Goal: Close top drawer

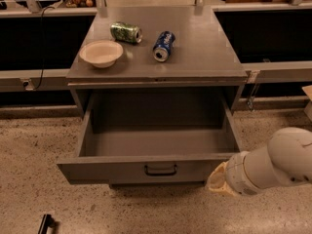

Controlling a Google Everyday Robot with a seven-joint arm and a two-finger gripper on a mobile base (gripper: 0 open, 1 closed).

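Fingers (218,180): can't tell if open or closed; the beige tips show as one lump.
Gripper (214,178): at the right end of the top drawer's front panel, touching or just short of it, can't tell which.
Arm (278,165): white, rounded, smooth shell, to the right of the top drawer.
Top drawer (97,169): pulled fully out; grey sheet metal, wide deep box, flat front.
Handle (160,169): small dark loop, centre of the top drawer's front.
Cabinet top (209,48): flat grey metal, above and behind the top drawer.
Green can (126,32): on its side on the cabinet top; print unreadable.
Blue can (163,46): on its side, beside the green can; logo unreadable.
Bowl (101,53): shallow, cream, matte, upright, above the top drawer's left side.
Floor (29,145): speckled beige, around the top drawer.
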